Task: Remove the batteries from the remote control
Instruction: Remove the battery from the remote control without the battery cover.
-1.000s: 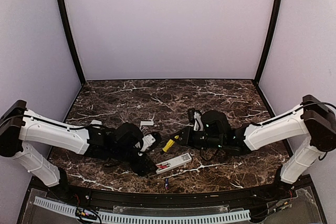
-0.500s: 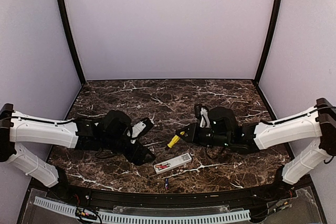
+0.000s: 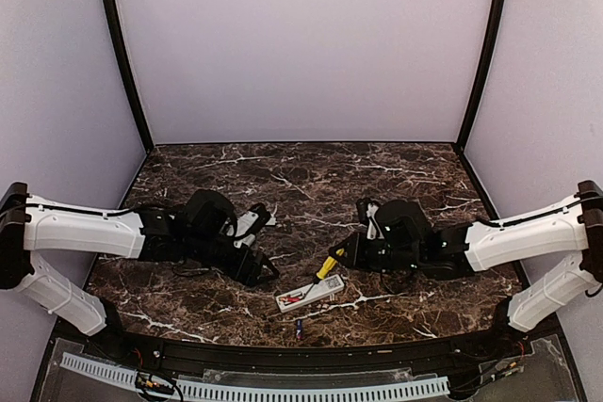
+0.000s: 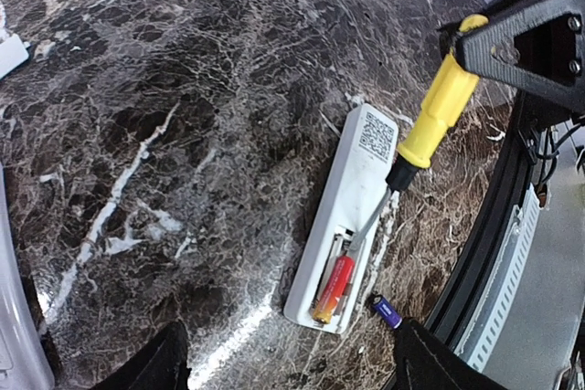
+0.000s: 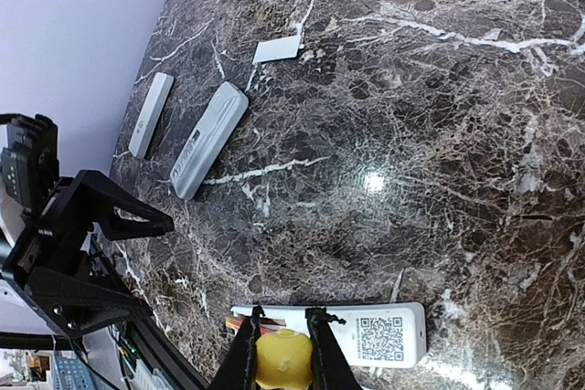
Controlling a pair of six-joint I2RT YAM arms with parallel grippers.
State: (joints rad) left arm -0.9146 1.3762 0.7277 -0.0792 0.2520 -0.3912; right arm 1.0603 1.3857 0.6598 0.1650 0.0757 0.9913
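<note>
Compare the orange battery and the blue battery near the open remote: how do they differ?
Place: the orange battery sits in the remote's open compartment, while the blue battery lies loose on the table beside it.
Pose: the orange battery runs along the remote, and the blue battery lies crosswise to that.
Contact: the screwdriver's tip reaches the orange battery's end, but nothing touches the blue battery.
Both are small cylinders lying on their sides.

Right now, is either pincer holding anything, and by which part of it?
The right pincer holds the screwdriver by the upper end of its yellow handle. The left pincer is open and holds nothing.
</note>
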